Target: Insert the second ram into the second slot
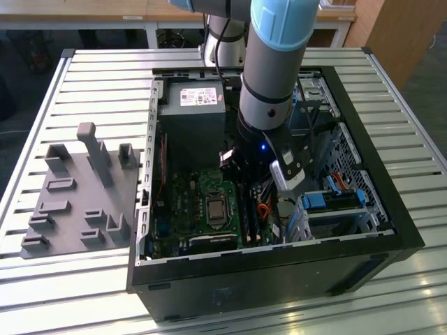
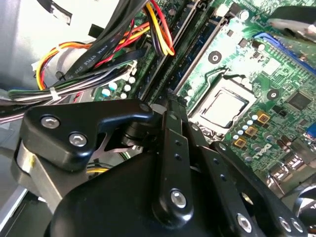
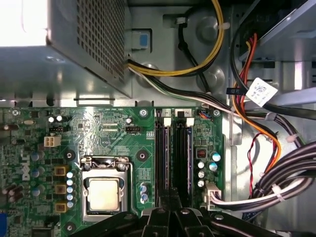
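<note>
My gripper [image 1: 246, 190] reaches down into the open computer case [image 1: 279, 262], over the black ram slots [image 1: 250, 213] to the exterior view's right of the processor socket [image 1: 215, 208]. In both wrist views the black finger linkages close to a narrow tip, gripper [image 3: 170, 198] and gripper [image 2: 170, 101], right at the near end of the ram slots [image 3: 173, 158] with white latches at their far end. The jaws look shut. The second ram is hidden: I cannot pick out a blue stick, and the gripper's body covers what lies under its tip.
A grey power supply [image 1: 192, 105] sits at the back of the case. Cable bundles [image 3: 276, 177] run beside the slots. A drive bay with blue tabs [image 1: 328, 202] stands at the exterior view's right. A grey fixture plate [image 1: 77, 195] lies on the slatted table at the left.
</note>
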Robot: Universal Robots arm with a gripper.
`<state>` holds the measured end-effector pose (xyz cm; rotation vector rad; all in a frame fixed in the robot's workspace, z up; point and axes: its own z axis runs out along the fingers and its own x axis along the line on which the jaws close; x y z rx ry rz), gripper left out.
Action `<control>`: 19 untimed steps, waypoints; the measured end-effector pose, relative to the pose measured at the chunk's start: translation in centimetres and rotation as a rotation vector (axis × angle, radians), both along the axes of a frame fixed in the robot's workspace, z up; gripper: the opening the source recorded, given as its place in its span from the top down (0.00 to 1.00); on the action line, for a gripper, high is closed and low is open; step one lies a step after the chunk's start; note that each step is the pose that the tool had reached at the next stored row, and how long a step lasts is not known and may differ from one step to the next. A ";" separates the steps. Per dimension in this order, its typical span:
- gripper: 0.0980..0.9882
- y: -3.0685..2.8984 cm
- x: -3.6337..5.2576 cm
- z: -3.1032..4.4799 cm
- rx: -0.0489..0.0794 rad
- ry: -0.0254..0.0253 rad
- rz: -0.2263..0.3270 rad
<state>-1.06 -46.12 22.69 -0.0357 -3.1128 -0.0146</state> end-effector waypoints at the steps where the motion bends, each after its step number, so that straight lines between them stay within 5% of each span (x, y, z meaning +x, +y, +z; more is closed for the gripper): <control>1: 0.99 0.02 0.00 0.04 0.000 0.0000 0.000; 19: 0.99 0.20 -0.02 1.73 -0.001 -0.0001 0.000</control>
